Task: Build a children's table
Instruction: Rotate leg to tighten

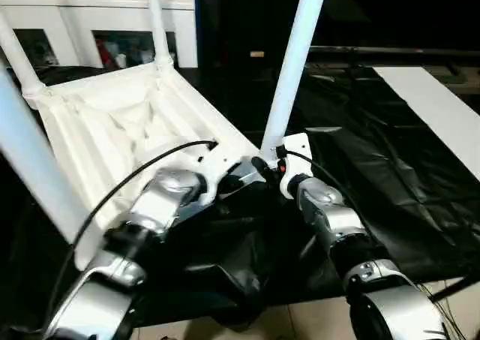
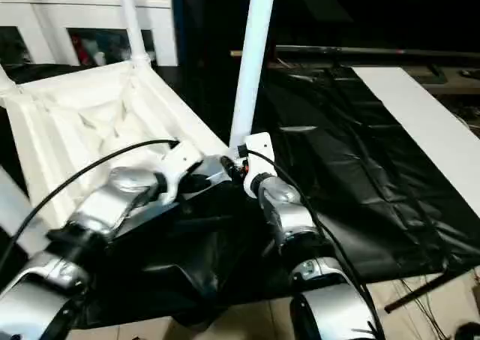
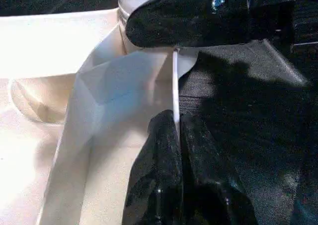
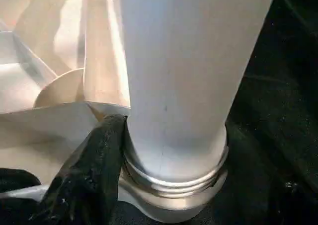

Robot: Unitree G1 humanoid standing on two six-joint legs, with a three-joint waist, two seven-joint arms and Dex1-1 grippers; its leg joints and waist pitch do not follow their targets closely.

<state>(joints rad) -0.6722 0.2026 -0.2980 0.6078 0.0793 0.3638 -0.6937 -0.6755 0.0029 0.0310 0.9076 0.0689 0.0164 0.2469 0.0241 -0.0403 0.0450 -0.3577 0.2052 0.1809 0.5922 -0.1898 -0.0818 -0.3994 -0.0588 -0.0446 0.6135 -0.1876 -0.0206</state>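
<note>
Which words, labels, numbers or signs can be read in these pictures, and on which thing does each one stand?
None can be read: the tabletop, the legs, the black sheet and both forearms bear no legible text.
The things behind the cabinet's glass doors are too blurred to read.

1. A black plastic sheet [image 1: 390, 175] covers the work surface, wrinkled and shiny in places.
2. A white board [image 1: 442, 115] lies flat on the sheet at the far right side, running away from the camera.
3. A white cabinet [image 1: 82, 32] with glass doors stands at the back left, with coloured items dimly visible behind the glass.
4. Pale floor [image 2: 442, 302] shows below the sheet's near edge, with thin cables [image 2: 420, 287] lying on it.
</note>
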